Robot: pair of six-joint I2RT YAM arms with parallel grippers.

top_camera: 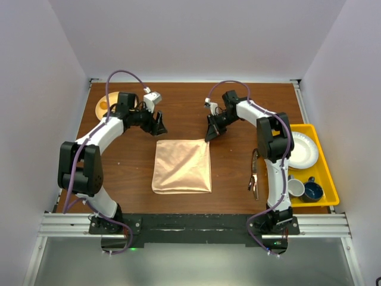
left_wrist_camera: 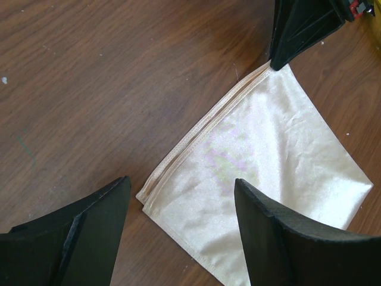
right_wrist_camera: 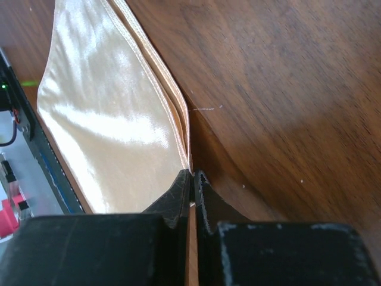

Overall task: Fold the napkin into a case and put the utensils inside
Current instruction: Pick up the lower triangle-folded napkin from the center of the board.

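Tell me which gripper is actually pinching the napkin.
The right gripper: it is shut on the far right corner of the napkin. The left gripper is open by the far left corner, gripping nothing.

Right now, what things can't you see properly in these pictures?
- Top view: the utensils are too small and dark to count.
- Top view: the left arm hides part of the wooden plate.
- Right wrist view: the napkin corner's tip is hidden between the right gripper fingers.
- Left wrist view: the bottom edge cuts off the napkin's lower part.
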